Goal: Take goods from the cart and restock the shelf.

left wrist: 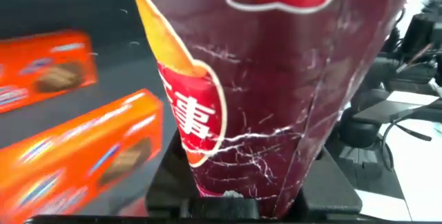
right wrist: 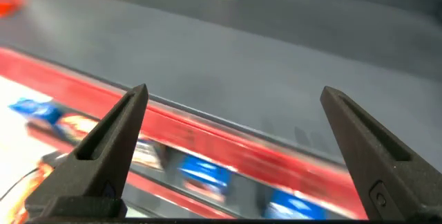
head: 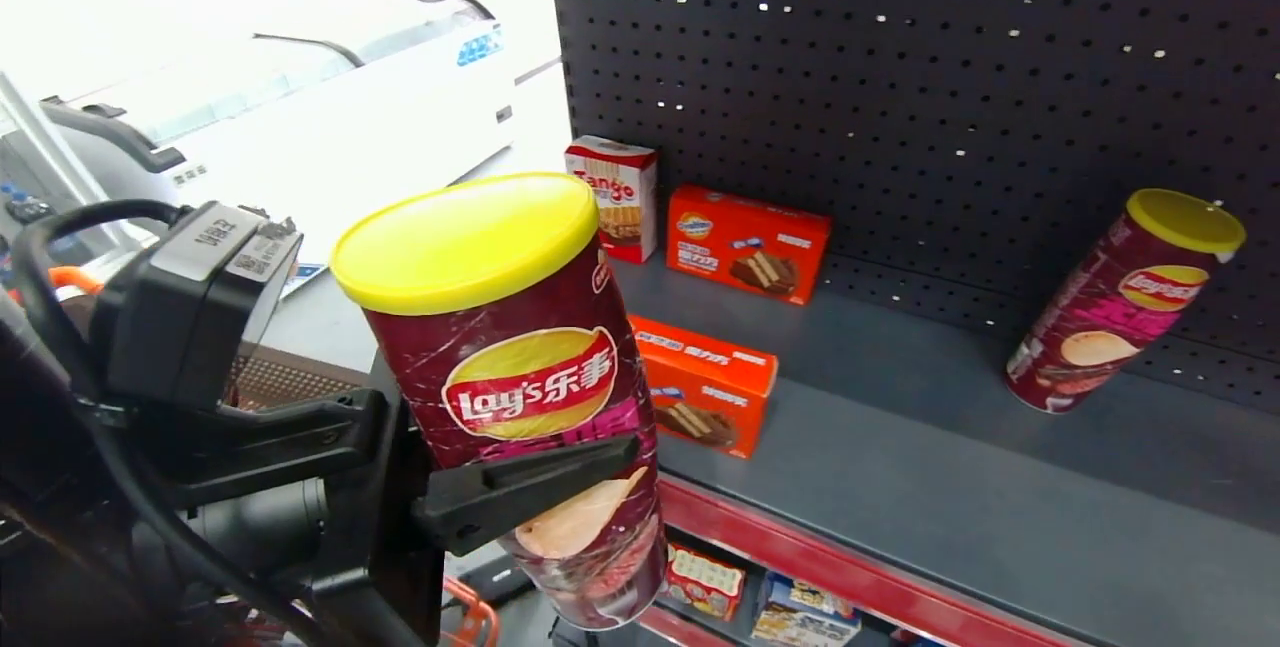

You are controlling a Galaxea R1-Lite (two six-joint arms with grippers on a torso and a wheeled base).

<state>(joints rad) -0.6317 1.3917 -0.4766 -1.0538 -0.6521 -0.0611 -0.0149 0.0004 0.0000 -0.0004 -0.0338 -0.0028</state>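
Note:
My left gripper (head: 520,497) is shut on a maroon chip can (head: 520,377) with a yellow lid, held upright in front of the grey shelf (head: 900,447) near its left end. The can's maroon wall (left wrist: 276,99) rises close before the left wrist camera. A second matching chip can (head: 1120,302) stands in front of the black pegboard at the shelf's right. My right gripper (right wrist: 235,113) stands open with nothing between its fingers, hovering just off the shelf's red front edge (right wrist: 228,131).
Two orange biscuit boxes (head: 748,242) (head: 705,397) and a red-and-white wafer box (head: 612,195) sit on the shelf's left part. Packets (head: 705,582) lie on the lower shelf. A white freezer (head: 300,97) stands to the left.

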